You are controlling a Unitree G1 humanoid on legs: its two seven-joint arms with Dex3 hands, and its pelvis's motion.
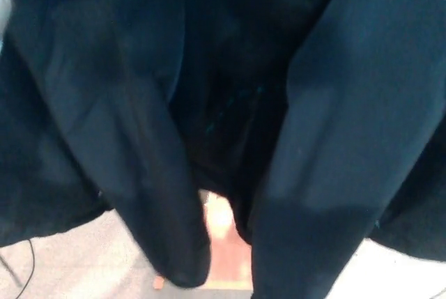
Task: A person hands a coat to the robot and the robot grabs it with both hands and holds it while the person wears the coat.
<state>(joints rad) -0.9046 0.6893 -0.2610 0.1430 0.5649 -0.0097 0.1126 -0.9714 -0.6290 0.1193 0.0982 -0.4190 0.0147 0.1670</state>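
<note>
The dark navy coat (230,90) fills almost the whole head view, blurred and close to the camera. Two long folds of it hang down: one at lower left (157,201) and a wider one at lower right (327,187). Between them the darker inner lining (223,125) shows faint teal marks. Neither of my hands shows, since they have risen out of view. A pale sliver at the upper left edge (3,13) may be part of my left forearm. The person is hidden behind the coat.
Below the coat I see a strip of grey floor (70,257) with a thin black cable (17,267) at the lower left. A bit of the orange floor mat (223,226) shows in the middle, and pale floor (397,274) at the lower right.
</note>
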